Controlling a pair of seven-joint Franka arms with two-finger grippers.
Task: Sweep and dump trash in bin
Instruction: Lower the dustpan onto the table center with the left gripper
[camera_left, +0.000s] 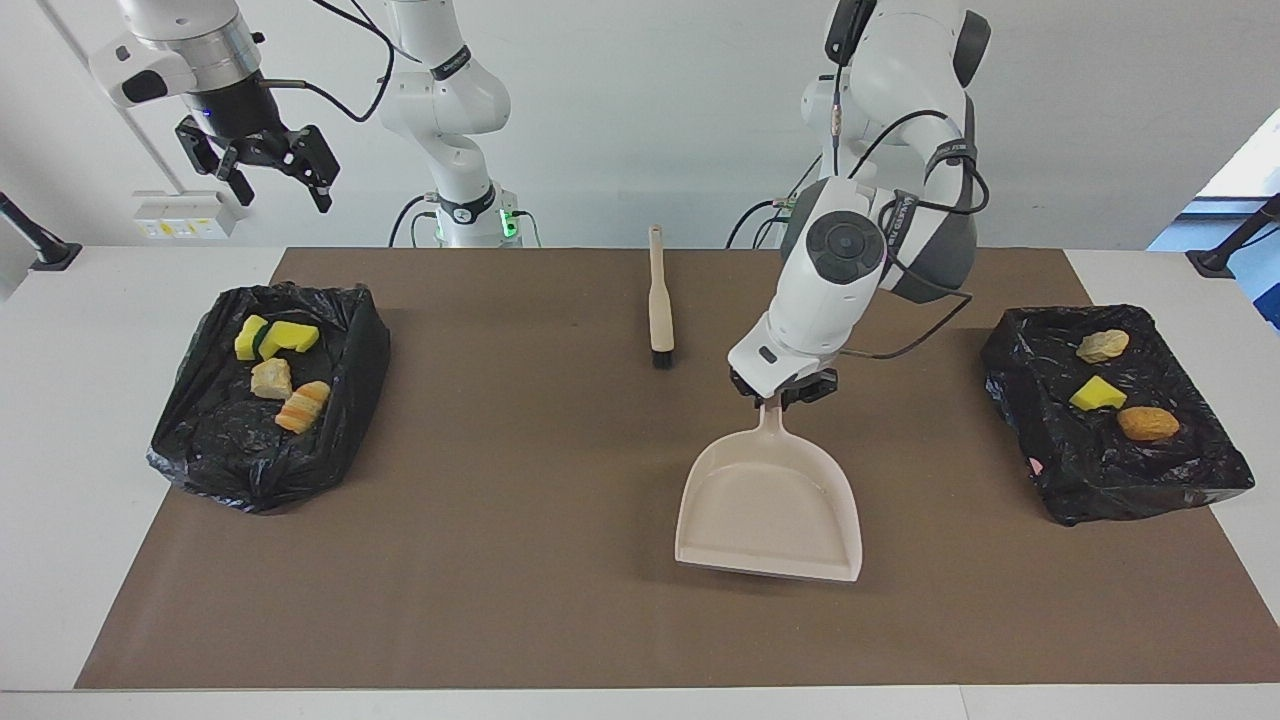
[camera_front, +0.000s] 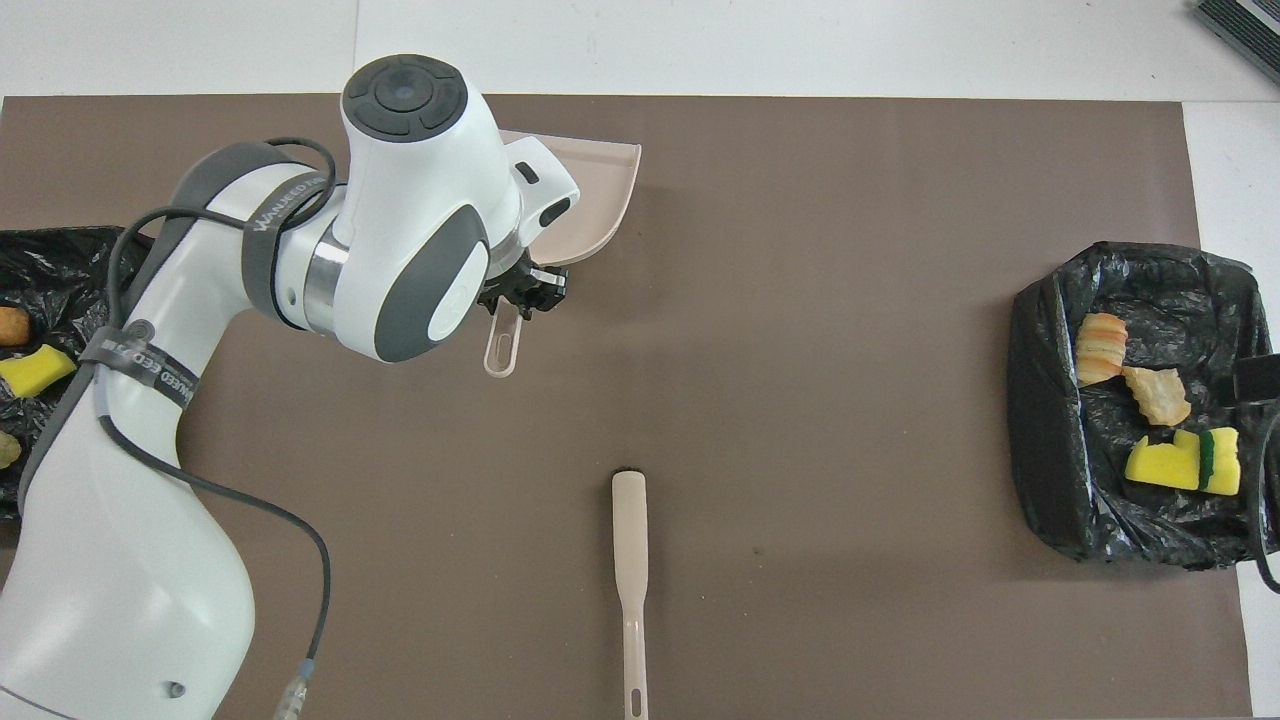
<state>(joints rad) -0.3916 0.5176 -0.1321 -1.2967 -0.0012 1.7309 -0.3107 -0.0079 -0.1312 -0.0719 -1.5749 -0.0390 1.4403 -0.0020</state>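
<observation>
a white table (camera_left: 130, 600) carries a brown mat (camera_left: 520, 560) that covers most of it. at the right arm's end of the mat sits a black bag-lined bin (camera_left: 200, 450), and at the left arm's end a second black bag-lined bin (camera_left: 1090, 490). the beige dustpan (camera_left: 770, 510) is over the middle of the mat, toward the left arm's end, its wide mouth pointing away from the robots and its pan bare. the left gripper (camera_left: 782, 392) is clamped tight on the dustpan's handle. the right gripper (camera_left: 262, 165) hangs high over its own end of the table, fingers spread wide, holding nothing; that arm waits. the beige hand brush (camera_left: 658, 300) lies flat on the mat near the robots, bristle end pointing away from them, well apart from the dustpan. the trash (camera_left: 280, 365) is all in the bins: four scraps in the bin at the right arm's end, three in the other
</observation>
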